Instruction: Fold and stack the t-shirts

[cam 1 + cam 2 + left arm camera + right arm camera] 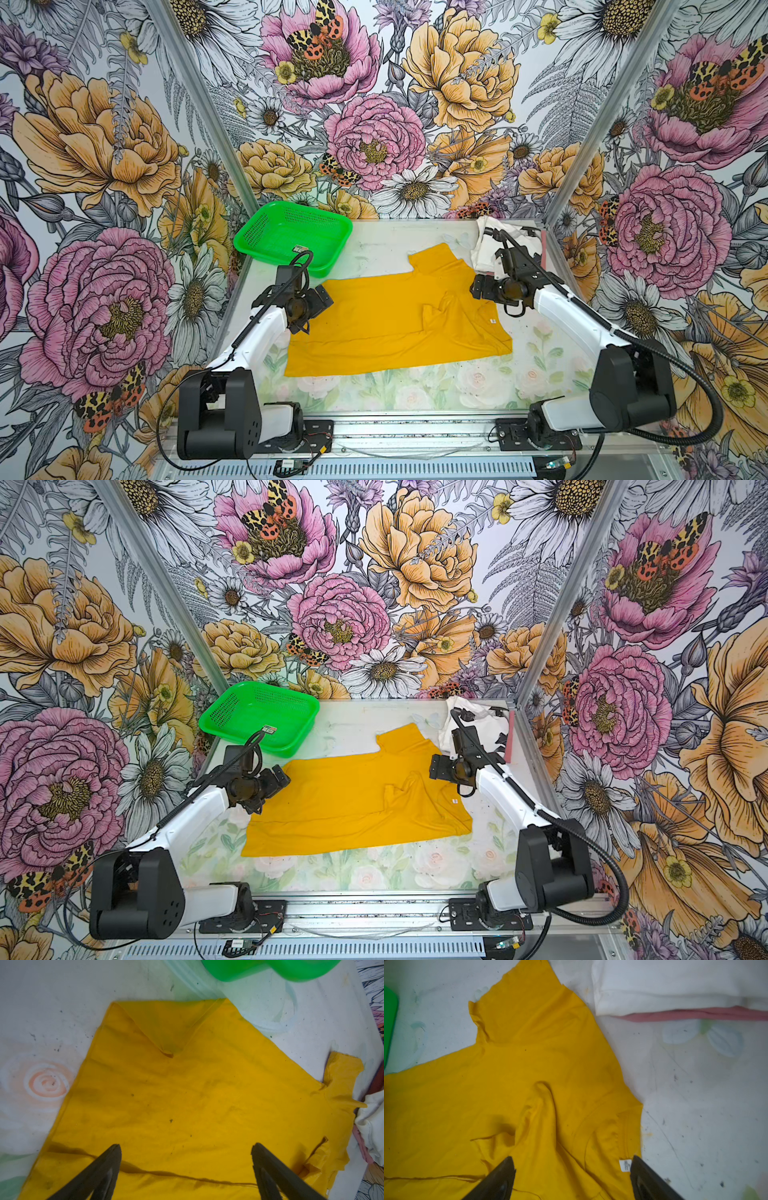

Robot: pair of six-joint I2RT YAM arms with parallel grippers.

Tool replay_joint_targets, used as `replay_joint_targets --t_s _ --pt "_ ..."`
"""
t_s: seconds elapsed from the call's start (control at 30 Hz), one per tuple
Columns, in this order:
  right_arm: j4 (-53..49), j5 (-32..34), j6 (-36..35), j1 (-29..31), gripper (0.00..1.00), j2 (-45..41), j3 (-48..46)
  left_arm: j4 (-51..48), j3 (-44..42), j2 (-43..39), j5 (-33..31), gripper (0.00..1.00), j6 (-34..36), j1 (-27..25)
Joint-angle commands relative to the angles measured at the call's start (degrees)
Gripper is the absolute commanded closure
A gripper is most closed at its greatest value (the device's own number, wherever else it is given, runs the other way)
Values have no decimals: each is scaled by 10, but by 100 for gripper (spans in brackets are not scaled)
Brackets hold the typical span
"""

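Observation:
The mustard-yellow t-shirt [386,324] [345,808] lies spread on the table, with one sleeve [436,259] pointing to the back and a rumpled fold near its neck label [624,1165]. My left gripper [323,300] [186,1147] hovers open over the shirt's left edge, with a lengthwise crease lying between its fingers. Over the collar end my right gripper [478,286] [572,1159] is open, one finger beside the label. A folded white t-shirt [485,245] [664,980] lies at the back right on a pink one [510,733] [695,1014].
A green mesh basket [249,239] [216,721] stands at the back left, close to the shirt's corner. Flower-patterned walls enclose the table on three sides. The arm bases sit on a metal rail [415,432] along the front edge.

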Motion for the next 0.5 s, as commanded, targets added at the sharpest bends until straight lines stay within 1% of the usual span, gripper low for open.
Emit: replay_joint_targets --t_s 0.0,0.1,0.2,0.23,0.3,0.37,0.47 --pt "0 -37 -45 -3 17 80 74 21 36 31 -71 9 47 -2" --pt "-3 -48 -46 -3 20 136 141 50 41 65 -85 18 43 -3" --pt "-7 -53 -48 -4 21 180 198 72 51 106 -102 24 36 -13" --pt "-9 -52 -51 -5 23 193 217 79 55 120 -108 29 37 -16" --pt "-20 -52 -55 -10 28 228 265 94 66 150 -116 42 39 -25" --pt "-31 -52 -63 -13 31 265 309 107 73 173 -110 51 41 -28" --pt "-47 -59 -69 -19 32 331 381 111 84 193 -121 51 39 -31"
